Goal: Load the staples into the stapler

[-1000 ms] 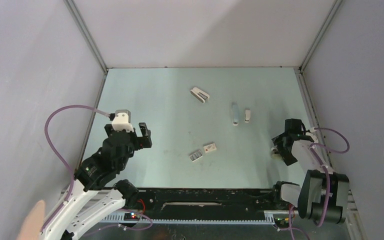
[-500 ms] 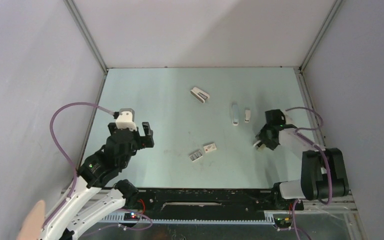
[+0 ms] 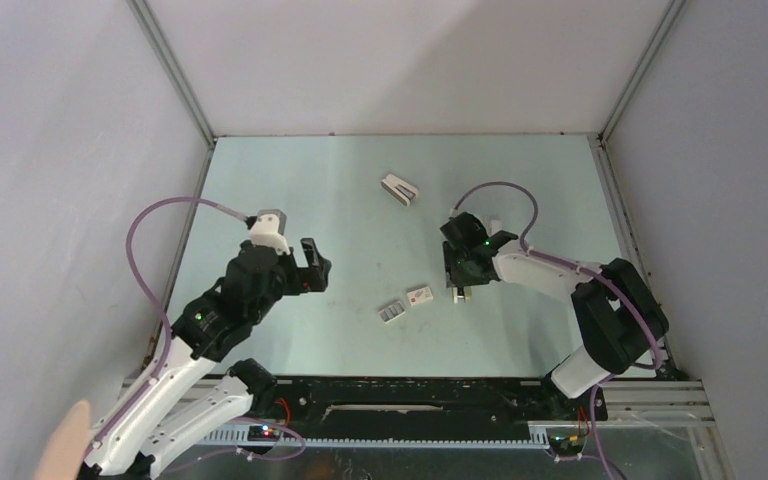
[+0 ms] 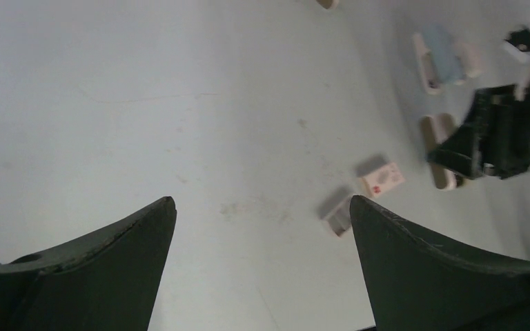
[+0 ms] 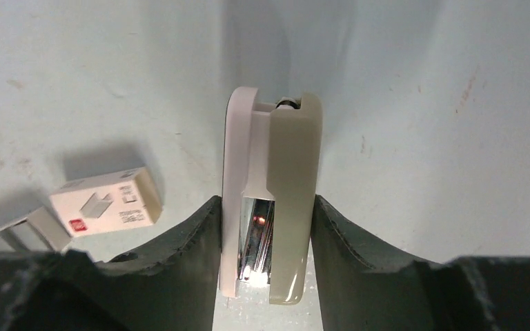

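Observation:
The staples (image 3: 391, 312) are grey strips in a small white tray at the table's middle front. They also show in the left wrist view (image 4: 338, 215) and at the right wrist view's lower left (image 5: 24, 234). My right gripper (image 3: 460, 278) is shut on a beige and white stapler (image 3: 464, 293), just right of the staples. In the right wrist view the stapler (image 5: 276, 138) lies on its side between the gripper's (image 5: 265, 200) jaws, its chrome magazine showing. My left gripper (image 3: 312, 268) is open and empty, left of the staples (image 4: 262, 203).
A white box sleeve with a red mark (image 3: 421, 296) lies between the staples and the held stapler (image 5: 107, 201). A second white stapler (image 3: 400, 188) lies further back. A small white item (image 3: 495, 222) sits behind the right arm. Grey walls enclose the table.
My right arm has swept left from the table's right edge to the middle, carrying the stapler. My left gripper has moved a little right, toward the staples.

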